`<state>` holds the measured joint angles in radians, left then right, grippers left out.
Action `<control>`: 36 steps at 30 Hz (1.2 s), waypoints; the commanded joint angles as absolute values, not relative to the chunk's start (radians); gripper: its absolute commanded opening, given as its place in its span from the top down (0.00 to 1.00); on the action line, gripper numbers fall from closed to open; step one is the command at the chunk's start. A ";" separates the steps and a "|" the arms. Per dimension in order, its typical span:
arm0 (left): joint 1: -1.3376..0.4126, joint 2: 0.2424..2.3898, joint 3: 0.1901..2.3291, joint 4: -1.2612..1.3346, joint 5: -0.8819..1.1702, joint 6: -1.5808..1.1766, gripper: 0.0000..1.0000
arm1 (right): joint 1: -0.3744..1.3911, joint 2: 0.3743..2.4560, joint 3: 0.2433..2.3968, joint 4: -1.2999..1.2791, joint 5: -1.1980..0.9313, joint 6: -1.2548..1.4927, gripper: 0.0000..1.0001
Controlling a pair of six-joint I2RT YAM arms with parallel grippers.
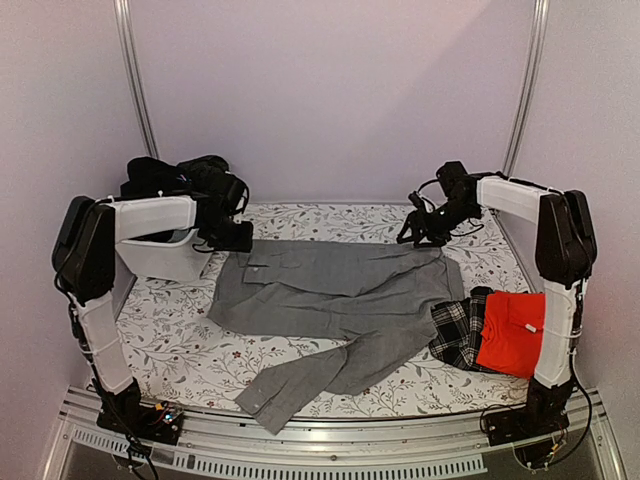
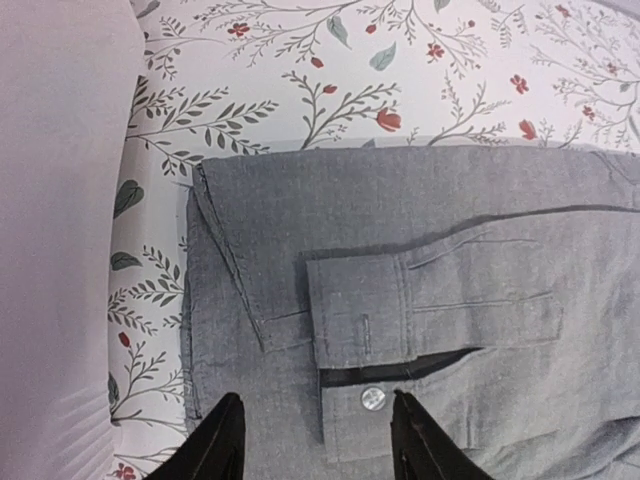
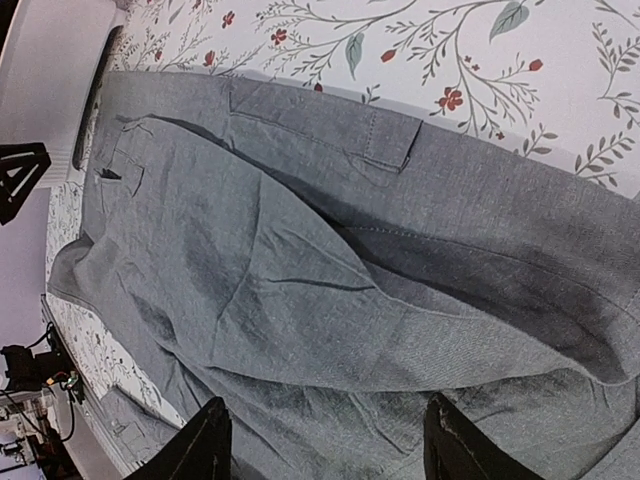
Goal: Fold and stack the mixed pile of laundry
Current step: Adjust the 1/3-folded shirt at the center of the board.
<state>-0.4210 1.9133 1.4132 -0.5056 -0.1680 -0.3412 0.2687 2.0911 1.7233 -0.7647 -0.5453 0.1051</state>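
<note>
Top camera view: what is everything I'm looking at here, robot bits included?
grey shirt: one, grey, spread across the middle of the table, a sleeve trailing toward the near edge
plaid cloth: one, black-and-white, near right
red shirt: one, red, near right, beside the plaid cloth
black garment: one, black, heaped in the tub
tub: one, white, far left
table cover: one, white with a floral print
left gripper: one, black, open over the shirt's cuff
right gripper: one, black, open over the shirt's far right
</note>
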 commanded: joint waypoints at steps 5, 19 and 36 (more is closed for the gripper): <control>-0.434 1.957 1.480 -0.515 -0.113 -0.269 0.52 | 0.295 2.074 1.631 -0.767 -0.471 0.141 0.39; -0.418 2.167 1.553 -0.475 -0.187 -0.332 0.68 | 0.303 2.258 1.654 -0.776 -0.330 0.154 0.43; -0.296 2.439 1.845 -0.601 -0.357 -0.286 0.74 | 0.284 2.518 1.985 -0.881 -0.127 0.119 0.45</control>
<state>-0.3500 2.3726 1.8233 -0.5110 -0.2989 -0.3080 0.3077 2.3875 1.9610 -0.8230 -0.2443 0.1295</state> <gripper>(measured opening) 0.255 0.555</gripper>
